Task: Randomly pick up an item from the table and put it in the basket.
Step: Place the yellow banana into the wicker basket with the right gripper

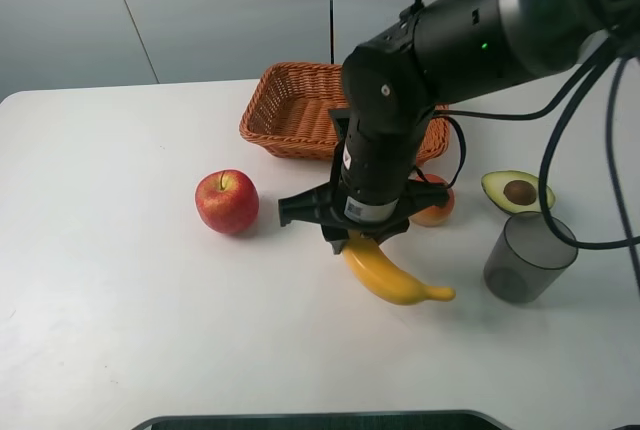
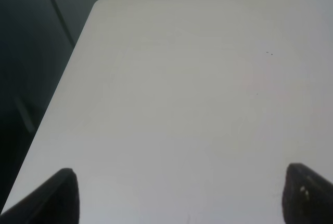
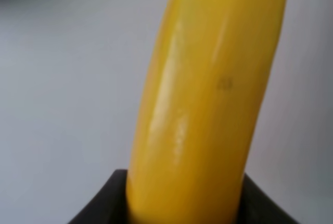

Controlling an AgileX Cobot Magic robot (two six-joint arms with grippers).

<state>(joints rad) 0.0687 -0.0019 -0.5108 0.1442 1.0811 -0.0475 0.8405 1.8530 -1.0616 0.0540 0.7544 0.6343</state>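
Holding the banana [image 1: 392, 278] by one end, our right gripper [image 1: 362, 238] is closed tight on it. The long yellow body sticks out toward 4 o'clock, low by the table [image 1: 120, 280]. We cannot tell if it is lifted clear. The basket [image 1: 290, 110] sits close by at about 11 o'clock from the gripper, so the banana must go back and up. Our left gripper [image 2: 179, 197] is wide open and holds nothing.

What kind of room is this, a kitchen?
Probably a robot test lab: a black robot arm whose claw grips a long yellow banana, a plain white table, bare grey wall panels.
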